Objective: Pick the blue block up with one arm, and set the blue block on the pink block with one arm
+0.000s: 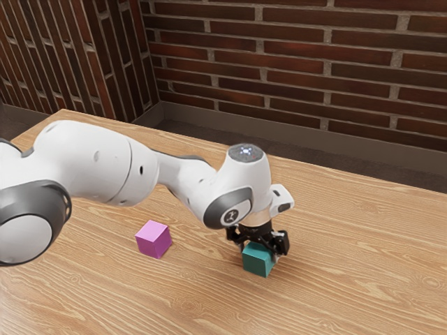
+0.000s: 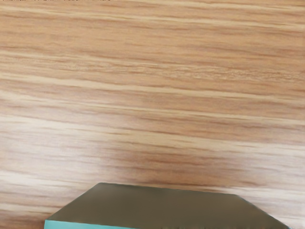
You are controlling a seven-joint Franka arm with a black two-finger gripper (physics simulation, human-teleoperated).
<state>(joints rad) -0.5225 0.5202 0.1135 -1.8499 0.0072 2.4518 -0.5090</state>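
The blue block [image 1: 257,261] rests on the desk [image 1: 363,237], near the pink block [image 1: 154,239] and to the exterior view's right of it; the two do not touch. The tool [image 1: 260,246] is down over the blue block's top, but I cannot tell whether it is clamped on the block or apart. In the wrist view the blue block [image 2: 167,210] lies just under the hand, its top in shadow.

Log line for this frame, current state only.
phase: pickup | gripper: low over teal block | teal block: on table | pink block: apart, nothing on it | stack: not done
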